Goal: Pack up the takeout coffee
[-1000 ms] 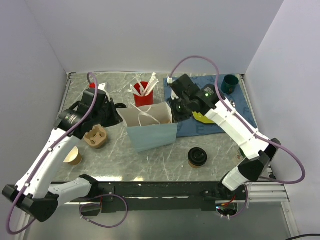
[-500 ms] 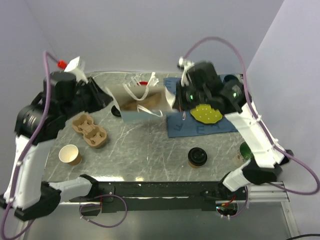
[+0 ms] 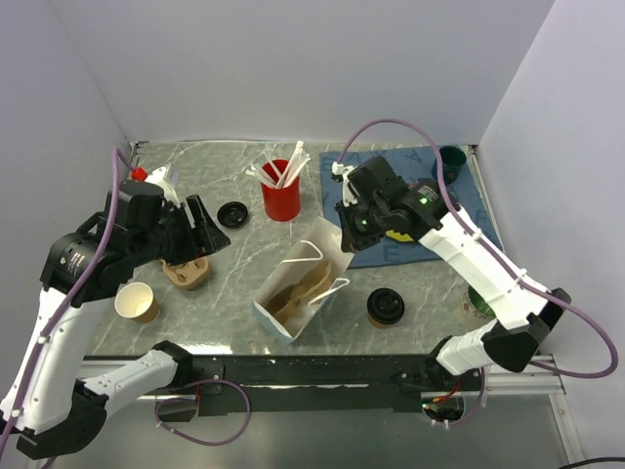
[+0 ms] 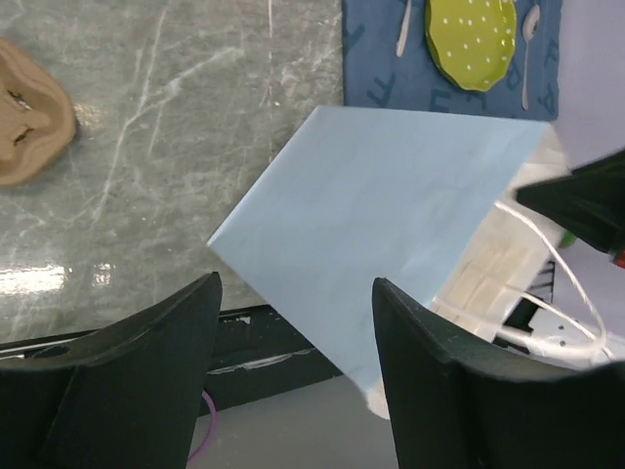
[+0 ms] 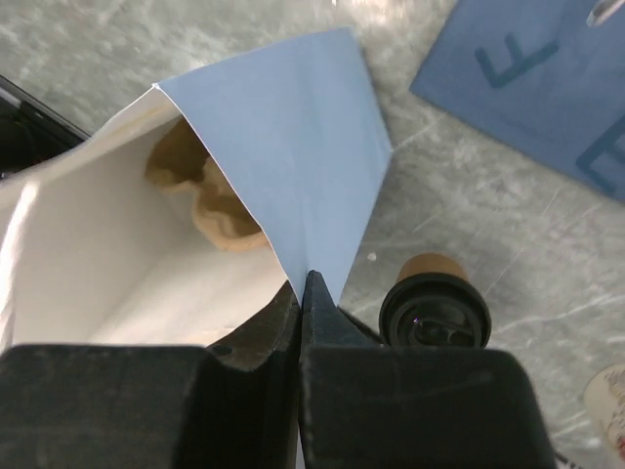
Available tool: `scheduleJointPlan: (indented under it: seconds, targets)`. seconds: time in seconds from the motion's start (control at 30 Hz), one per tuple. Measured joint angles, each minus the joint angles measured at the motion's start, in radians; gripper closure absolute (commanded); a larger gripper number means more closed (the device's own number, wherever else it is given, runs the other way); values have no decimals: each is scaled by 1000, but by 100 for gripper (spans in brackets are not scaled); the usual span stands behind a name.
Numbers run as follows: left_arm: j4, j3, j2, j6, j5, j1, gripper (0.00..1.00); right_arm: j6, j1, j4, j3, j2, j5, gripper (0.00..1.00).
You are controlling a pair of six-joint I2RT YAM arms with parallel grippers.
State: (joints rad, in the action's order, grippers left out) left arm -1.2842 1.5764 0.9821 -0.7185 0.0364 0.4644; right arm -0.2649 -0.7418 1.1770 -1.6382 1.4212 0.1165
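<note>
right jaws pinching tilted blue bag, left jaws released, takeout coffee beside it

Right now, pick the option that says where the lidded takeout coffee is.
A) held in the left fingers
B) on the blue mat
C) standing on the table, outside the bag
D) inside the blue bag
C: the takeout coffee stands on the bare table just right of the blue bag, and the right wrist view shows it outside the bag's wall.
</note>
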Motion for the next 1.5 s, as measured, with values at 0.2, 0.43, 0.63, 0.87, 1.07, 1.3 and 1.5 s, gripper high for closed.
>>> scheduleJointPlan:
  seconds: [0.2, 0.43, 0.63, 0.87, 1.07, 1.3, 1.5]
  targets:
    - [23, -48, -18, 4, -67, 0, 31, 78, -15, -89, -34, -92, -21, 100]
    - [86, -249, -56, -5, -68, 0, 30, 174, -56, -132, -19, -159, -37, 98]
    - [154, -312, -44, -8, -50, 0, 29, 220, -58, -120, -99, -42, 5, 65]
    - [205, -298, -8, 18, -24, 0, 27, 201, -63, -69, -178, 112, -26, 52]
    - [246, -192, 42, 84, 26, 0, 27, 166, -64, 8, -349, 151, -91, 50]
    - [271, -179, 57, 131, 83, 0, 27, 154, -66, 46, -452, 138, -154, 42]
    - [255, -178, 59, 123, 70, 0, 28, 237, -66, -91, -196, 8, -98, 51]
